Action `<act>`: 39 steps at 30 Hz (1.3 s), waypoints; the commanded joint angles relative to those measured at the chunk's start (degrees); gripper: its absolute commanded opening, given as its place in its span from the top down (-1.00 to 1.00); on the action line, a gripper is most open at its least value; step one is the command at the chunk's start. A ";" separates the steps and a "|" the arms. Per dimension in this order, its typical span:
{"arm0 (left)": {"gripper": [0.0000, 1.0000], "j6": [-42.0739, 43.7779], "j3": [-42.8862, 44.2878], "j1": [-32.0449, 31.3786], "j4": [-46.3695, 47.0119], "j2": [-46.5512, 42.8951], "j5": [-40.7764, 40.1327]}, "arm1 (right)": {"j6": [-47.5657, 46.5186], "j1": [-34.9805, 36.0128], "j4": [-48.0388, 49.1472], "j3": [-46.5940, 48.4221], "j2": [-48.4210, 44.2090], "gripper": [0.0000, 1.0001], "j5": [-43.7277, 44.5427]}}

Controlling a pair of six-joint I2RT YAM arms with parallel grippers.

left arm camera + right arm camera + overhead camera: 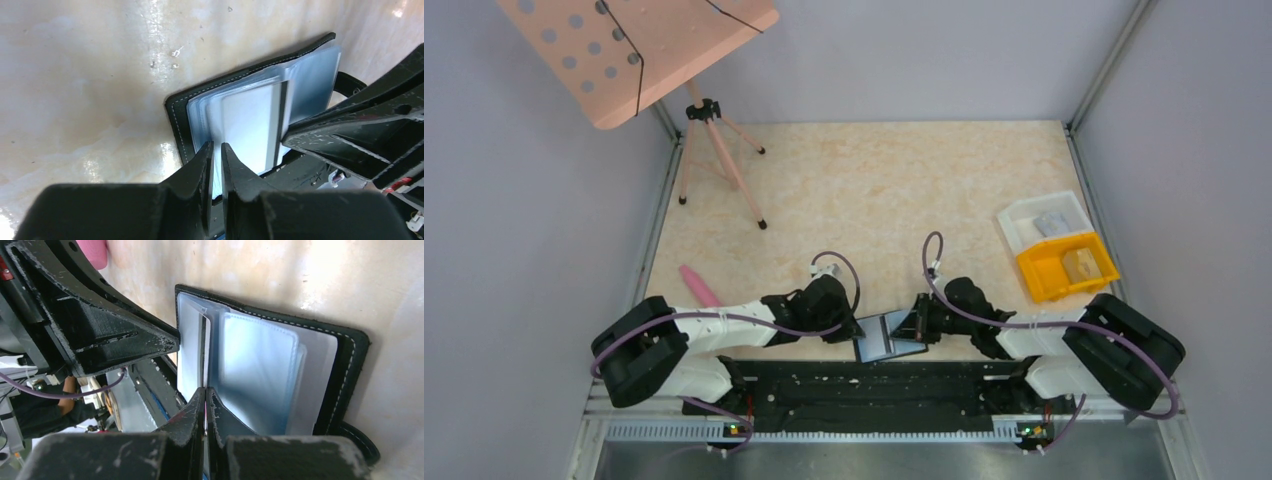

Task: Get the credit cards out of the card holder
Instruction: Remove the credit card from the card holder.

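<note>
The bench (874, 200) has a pale, mottled, chip-patterned top with a slight sheen. Plain grey-lilac walls (924, 60) close it in on three sides, with metal rails along their foot.

At the far left corner a pink perforated panel (634, 45) sits tilted on a thin-legged tripod (719, 150). A small pink cylinder (699, 287) lies near the left edge.

Against the right edge a clear tray (1014, 215) touches a yellow bin (1044, 282) on its near side. The tray holds a small greyish piece (1052, 225). The bin holds a pale item (1081, 262) too small to make out.

The card holder (889, 337) lies open at the middle of the near edge, between the two arms. Its black cover has white stitching, and inside are glossy clear plastic sleeves that reflect grey-blue.

The left gripper (216, 150) is nearly closed, with only a slim gap, and pinches the left edge of a sleeve leaf with pale card showing through it. The right gripper (206, 392) is pressed together on a thin leaf standing on edge at the fold. A white face and a dark stripe are visible on that leaf. Whether either gripper holds a bare card or only a sleeve cannot be told.
</note>
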 commanded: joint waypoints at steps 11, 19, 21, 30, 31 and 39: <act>0.67 0.41 1.36 -0.31 -6.08 0.67 -2.84 | -2.63 -3.12 -5.91 -1.21 -8.64 1.00 -0.28; 0.67 0.68 2.15 -0.34 -6.94 0.67 -2.84 | -5.94 -4.11 -13.90 0.71 -11.24 1.00 0.95; 0.67 0.77 2.11 -0.35 -6.88 0.90 -2.84 | -6.52 -4.86 -14.34 0.69 -11.17 1.00 0.23; 0.66 0.80 2.48 -0.43 -5.95 1.05 -2.82 | -6.44 -5.51 -10.36 0.92 -9.49 0.90 -2.75; 0.66 0.84 2.59 -0.44 -5.95 1.15 -2.62 | -6.41 -5.49 -10.35 1.10 -9.32 0.83 -2.65; 0.66 0.67 2.68 -0.65 -5.33 1.96 -2.18 | -5.55 -5.53 -8.76 0.68 -7.34 0.56 -1.55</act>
